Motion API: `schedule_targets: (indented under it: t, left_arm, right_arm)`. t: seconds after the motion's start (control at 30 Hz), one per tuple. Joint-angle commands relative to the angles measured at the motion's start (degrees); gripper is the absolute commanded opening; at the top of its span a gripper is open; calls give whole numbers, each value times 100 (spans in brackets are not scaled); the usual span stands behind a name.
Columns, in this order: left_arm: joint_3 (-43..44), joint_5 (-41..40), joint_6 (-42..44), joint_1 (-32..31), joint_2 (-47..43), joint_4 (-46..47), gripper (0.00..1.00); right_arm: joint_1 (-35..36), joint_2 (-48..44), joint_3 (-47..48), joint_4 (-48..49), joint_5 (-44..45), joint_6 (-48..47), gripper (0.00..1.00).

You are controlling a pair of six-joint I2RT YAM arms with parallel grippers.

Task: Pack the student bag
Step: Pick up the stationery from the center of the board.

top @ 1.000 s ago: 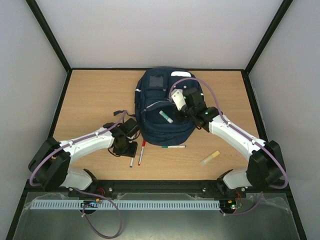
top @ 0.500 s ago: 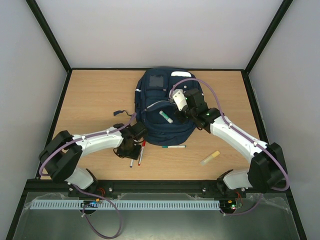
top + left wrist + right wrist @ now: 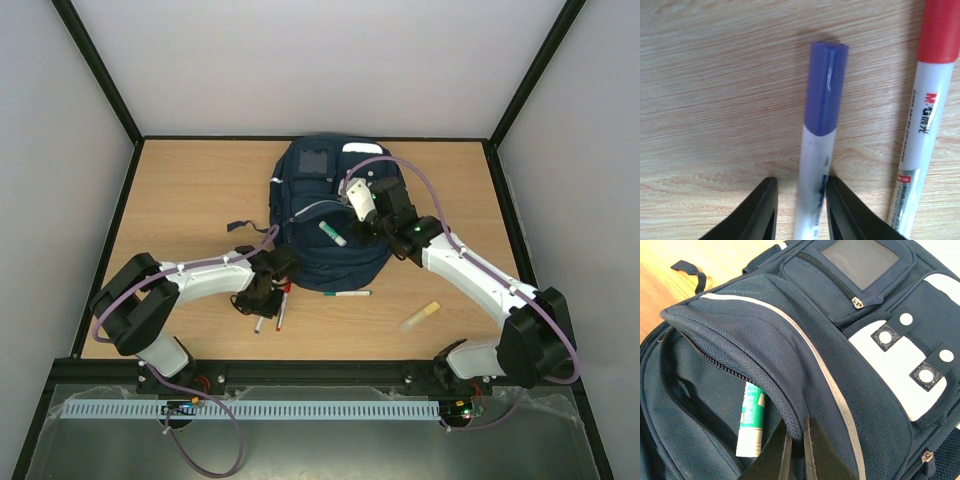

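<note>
The student bag (image 3: 305, 205) lies flat at the middle of the tabletop (image 3: 190, 190), toward its far side. The right gripper (image 3: 796, 427) is pinched tight on the edge of the bag's front flap, lifting it so the pocket gapes, and a green-and-white glue stick lies inside. The left gripper (image 3: 801, 178) sits low over the wood just beside the bag's near left corner, its jaws narrow around a blue-capped marker (image 3: 826, 90) (a sliver of wood shows beside one finger). A red-capped marker (image 3: 927, 100) lies alongside.
</note>
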Motion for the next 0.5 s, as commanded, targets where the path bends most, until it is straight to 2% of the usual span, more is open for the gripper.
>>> schedule_targets:
  t: [0.0, 0.33, 0.47]
  left_arm:
    - [30, -61, 46, -4, 65, -123, 24]
    - [91, -96, 74, 48, -142, -405, 3]
    - [405, -142, 115, 120, -422, -762, 2]
  right_arm:
    - [-41, -271, -24, 150, -70, 64, 1]
    - [-93, -366, -39, 134, -149, 61, 1]
    - [-94, -361, -39, 132, -175, 43, 1]
